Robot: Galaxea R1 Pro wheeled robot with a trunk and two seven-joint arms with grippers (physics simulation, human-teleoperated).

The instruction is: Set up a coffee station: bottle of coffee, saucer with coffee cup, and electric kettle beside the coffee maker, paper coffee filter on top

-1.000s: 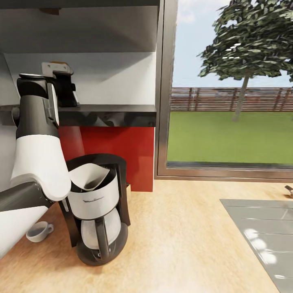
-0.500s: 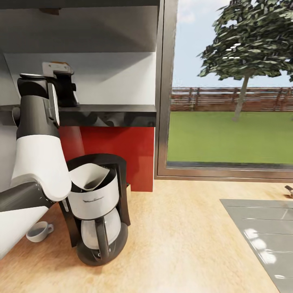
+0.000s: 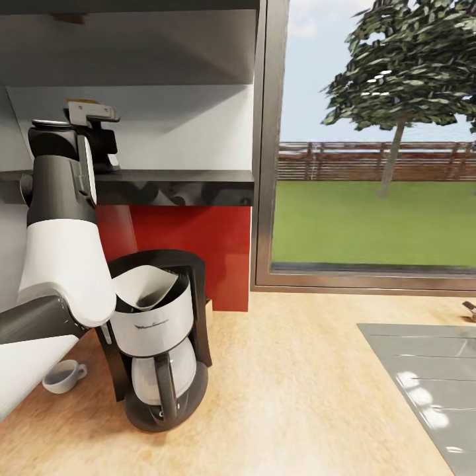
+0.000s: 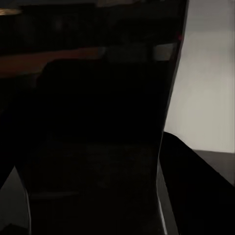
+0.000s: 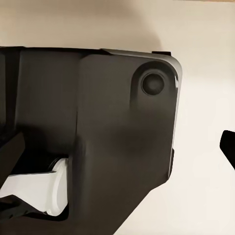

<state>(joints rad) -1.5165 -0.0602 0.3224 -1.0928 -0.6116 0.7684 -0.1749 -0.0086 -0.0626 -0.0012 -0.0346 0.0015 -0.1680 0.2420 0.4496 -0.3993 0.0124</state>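
The worktop [image 3: 297,396] is light wood with soft brown lines, and the sink [image 3: 430,377] in it is shiny grey. The coffee maker [image 3: 158,344] is black with a silver-white band, the paper filter [image 3: 142,287] on top is white, and the little cup [image 3: 63,377] is white too. The shelf [image 3: 185,182] is glossy black, the wall panel [image 3: 192,244] under it is red, and the robot arm [image 3: 63,251] is white and dark grey.
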